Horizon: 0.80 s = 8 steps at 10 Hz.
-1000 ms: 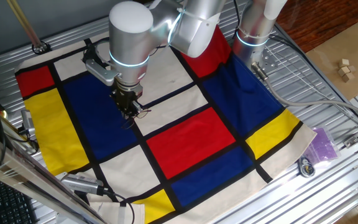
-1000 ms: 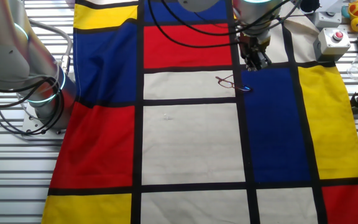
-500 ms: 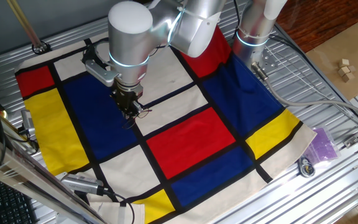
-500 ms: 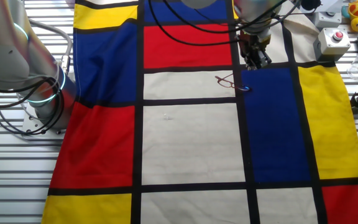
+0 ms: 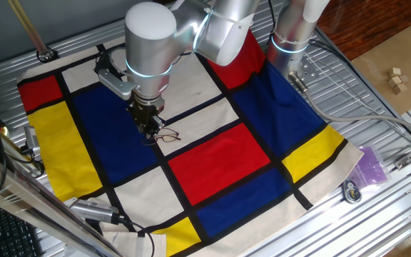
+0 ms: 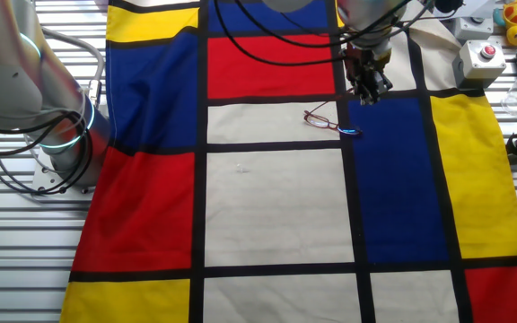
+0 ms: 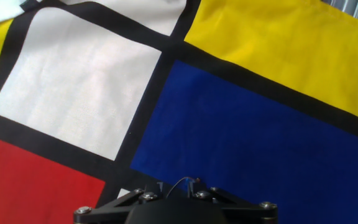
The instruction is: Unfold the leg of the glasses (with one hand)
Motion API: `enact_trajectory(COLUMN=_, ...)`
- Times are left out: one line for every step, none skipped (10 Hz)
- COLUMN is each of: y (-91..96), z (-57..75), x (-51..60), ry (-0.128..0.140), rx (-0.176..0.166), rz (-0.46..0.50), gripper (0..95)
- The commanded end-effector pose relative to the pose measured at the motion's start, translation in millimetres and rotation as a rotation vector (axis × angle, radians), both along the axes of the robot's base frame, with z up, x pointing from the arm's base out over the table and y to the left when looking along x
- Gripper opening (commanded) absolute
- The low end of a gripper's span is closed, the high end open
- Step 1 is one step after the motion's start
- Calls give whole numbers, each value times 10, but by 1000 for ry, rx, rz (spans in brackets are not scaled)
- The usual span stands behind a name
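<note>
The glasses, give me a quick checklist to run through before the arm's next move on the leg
1. Glasses in view on the cloth, lying across a white square and a black line: ok.
2. Pincer close to the glasses, beside the end by the blue square: ok.
3. Pincer holding the leg: no; the pincer is slightly open.
4. Leg fully unfolded: cannot tell; the frame looks spread out, but the hinge is too small to read.
5. Hand view shows the grip: not ok; only a wisp of wire shows by the pincer's base.
6. Cloth flat around the glasses: ok.

End effector (image 5: 148,128) pointing down, low; fingers slightly open.
</note>
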State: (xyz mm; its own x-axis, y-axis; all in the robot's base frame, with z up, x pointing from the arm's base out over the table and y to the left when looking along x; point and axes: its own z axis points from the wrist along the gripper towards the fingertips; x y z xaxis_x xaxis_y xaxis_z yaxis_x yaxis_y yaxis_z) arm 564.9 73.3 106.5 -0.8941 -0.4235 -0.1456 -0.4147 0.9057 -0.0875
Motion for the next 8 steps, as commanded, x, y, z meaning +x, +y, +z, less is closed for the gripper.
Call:
enact_trajectory(y=18, z=4, x=2, ry=48, rx=0, rz=-5, gripper=190)
enact_trajectory(y=16, z=0, x=5, ry=54, rx=1, rz=-6, gripper=190)
enact_trajectory(y=16, z=-2, x=10, ry=57, rx=1, rz=-6, gripper=190)
enact_trajectory(y=16, z=-2, x=30, ry=61, rx=-1, rz=-10, gripper=190)
enact_trajectory(y=12, z=-14, x=61, ry=65, rx=0, rz=-11, gripper=190)
enact_trajectory(y=9, z=-21, x=74, ry=67, rx=0, rz=-11, gripper=190)
enact_trajectory(y=-1, z=-46, x=110, ry=76, rx=2, rz=-14, gripper=190)
enact_trajectory(y=-19, z=-84, x=145, ry=98, rx=10, rz=-25, gripper=190)
